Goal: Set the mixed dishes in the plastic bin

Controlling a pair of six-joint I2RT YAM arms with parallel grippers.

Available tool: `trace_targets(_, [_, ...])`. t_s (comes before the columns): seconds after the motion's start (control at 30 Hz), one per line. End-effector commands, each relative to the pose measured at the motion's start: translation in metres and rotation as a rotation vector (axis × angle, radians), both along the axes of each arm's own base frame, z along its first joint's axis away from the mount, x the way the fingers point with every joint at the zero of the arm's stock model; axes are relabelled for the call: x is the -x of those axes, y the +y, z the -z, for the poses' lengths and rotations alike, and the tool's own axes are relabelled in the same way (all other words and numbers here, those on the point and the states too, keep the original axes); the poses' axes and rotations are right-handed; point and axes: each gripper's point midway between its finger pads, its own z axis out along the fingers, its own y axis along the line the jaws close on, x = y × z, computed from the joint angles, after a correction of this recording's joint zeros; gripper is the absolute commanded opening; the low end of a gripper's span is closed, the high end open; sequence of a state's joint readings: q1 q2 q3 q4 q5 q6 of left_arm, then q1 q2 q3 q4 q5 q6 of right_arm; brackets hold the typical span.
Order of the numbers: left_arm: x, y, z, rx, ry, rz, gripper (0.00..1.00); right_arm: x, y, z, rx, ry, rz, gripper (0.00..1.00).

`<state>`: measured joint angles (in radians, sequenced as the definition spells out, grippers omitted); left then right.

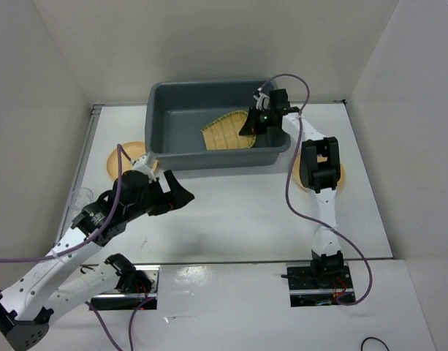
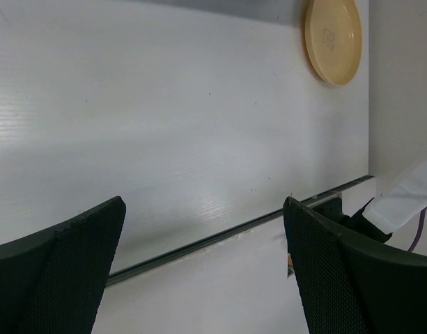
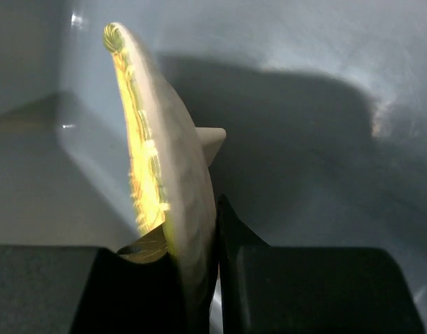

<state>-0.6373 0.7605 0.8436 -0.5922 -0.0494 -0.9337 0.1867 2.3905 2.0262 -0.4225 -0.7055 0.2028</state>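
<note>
The dark grey plastic bin [image 1: 159, 121] stands at the back of the table. My right gripper [image 1: 251, 126] is inside it, shut on the edge of the woven yellow bamboo tray [image 1: 227, 131], which leans tilted over the bin floor. In the right wrist view the tray [image 3: 168, 188] stands edge-on between the fingers. One pale-orange plate [image 1: 123, 160] lies left of the bin, half hidden by my left arm; another [image 1: 339, 175] lies under my right arm. My left gripper [image 1: 181, 191] is open and empty above the table. A clear cup [image 1: 80, 199] sits at the left edge.
White walls close in the table on the left, back and right. In the left wrist view an orange plate [image 2: 331, 38] lies near the table's edge, with a seam strip [image 2: 220, 233] across the surface.
</note>
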Motion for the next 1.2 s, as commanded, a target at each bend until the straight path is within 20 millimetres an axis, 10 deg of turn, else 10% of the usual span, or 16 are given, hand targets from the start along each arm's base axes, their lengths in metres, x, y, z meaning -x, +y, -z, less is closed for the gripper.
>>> trace_targets(0.0, [-0.006,0.006,-0.017,0.012,-0.064,-0.009,1.0,-0.021,0.007,-0.02,-0.001,-0.104,-0.011,0.0])
trace_targets(0.23, [-0.03,-0.001,0.012,-0.028,0.019,0.042,1.0,-0.042,0.007,-0.004,0.018,-0.115,0.012,0.11])
trace_targets(0.33, [-0.039,-0.001,0.023,-0.041,0.058,0.064,1.0,-0.053,0.008,-0.01,0.021,-0.131,0.019,0.33])
trace_targets(0.37, [-0.044,-0.001,0.02,-0.04,0.047,0.069,1.0,-0.055,0.008,-0.018,0.019,-0.141,0.019,0.52])
trace_targets(0.57, [-0.062,0.0,0.02,-0.016,0.032,0.068,1.0,-0.057,0.01,-0.063,-0.023,-0.18,0.048,0.73])
trace_targets(0.7, [-0.069,0.003,0.022,-0.015,0.031,0.062,1.0,-0.052,0.0,-0.102,-0.006,-0.209,0.123,0.79])
trace_targets(0.77, [-0.072,0.005,0.023,-0.011,0.019,0.052,1.0,-0.042,-0.005,-0.153,-0.009,-0.28,0.146,0.78])
trace_targets(1.0, [-0.071,0.012,0.01,-0.013,-0.063,0.025,1.0,-0.027,-0.119,-0.28,0.078,-0.444,0.422,0.88])
trace_targets(1.1, [-0.064,0.014,0.005,0.009,-0.084,0.016,1.0,-0.01,-0.214,-0.285,0.208,-0.395,0.644,0.96])
trace_targets(1.17, [-0.057,0.019,0.002,0.03,-0.102,-0.002,1.0,0.017,-0.279,-0.251,0.245,-0.255,0.691,0.96])
